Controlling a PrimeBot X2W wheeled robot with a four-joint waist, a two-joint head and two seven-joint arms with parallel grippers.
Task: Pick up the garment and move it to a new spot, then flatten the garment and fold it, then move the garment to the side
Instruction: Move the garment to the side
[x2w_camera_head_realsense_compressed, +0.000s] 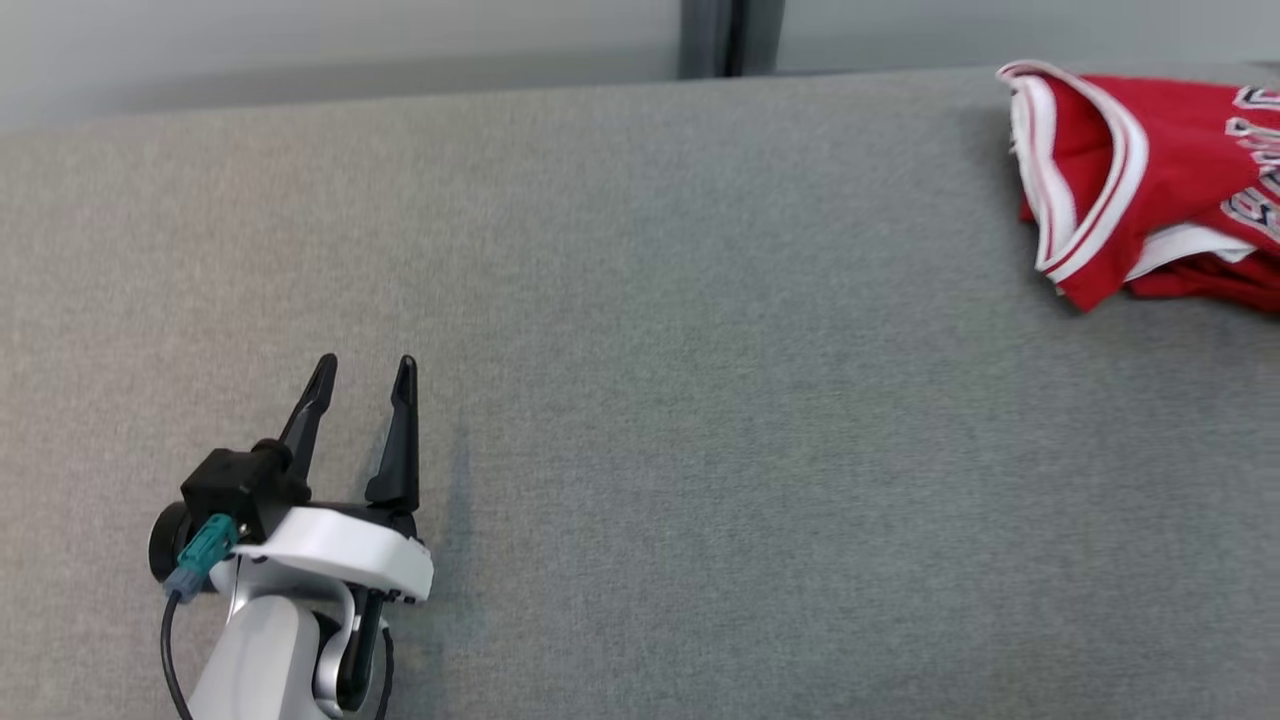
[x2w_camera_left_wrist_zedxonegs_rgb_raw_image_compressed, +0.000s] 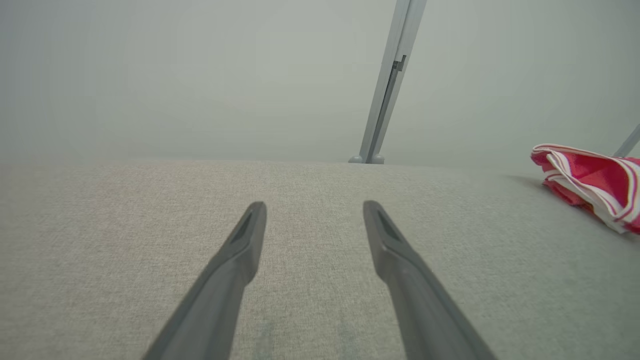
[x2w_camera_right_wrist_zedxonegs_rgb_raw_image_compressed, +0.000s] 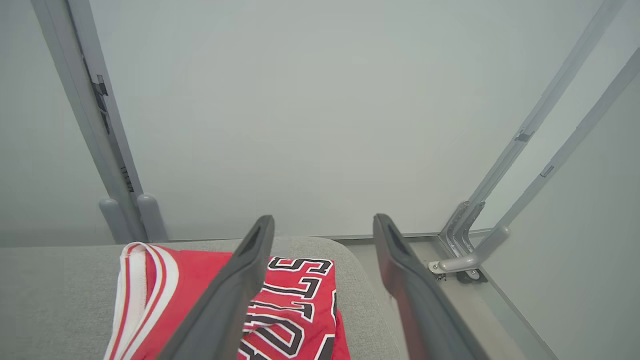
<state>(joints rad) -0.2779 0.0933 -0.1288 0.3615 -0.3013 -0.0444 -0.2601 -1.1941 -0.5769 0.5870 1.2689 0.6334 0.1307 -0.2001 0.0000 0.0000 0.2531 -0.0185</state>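
My right pincer (x2w_camera_right_wrist_zedxonegs_rgb_raw_image_compressed: 322, 220) is open and empty, with the folded red garment (x2w_camera_right_wrist_zedxonegs_rgb_raw_image_compressed: 300, 300) ahead of it and well below, at the corner of the grey table (x2w_camera_right_wrist_zedxonegs_rgb_raw_image_compressed: 60, 300). My left pincer (x2w_camera_head_realsense_compressed: 365, 365), also open, hovers far to the garment's left. The right one is high enough that no finger snags the folds.

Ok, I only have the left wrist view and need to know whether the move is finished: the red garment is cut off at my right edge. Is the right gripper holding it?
Observer: No. The right gripper is open, its fingers clear of the garment, not clamped on it.
Operator: Where does it lie?
Observer: By the rounded far right corner of the table.
Operator: Is it folded?
Observer: It looks folded into layers, and black-and-white lettering faces up.
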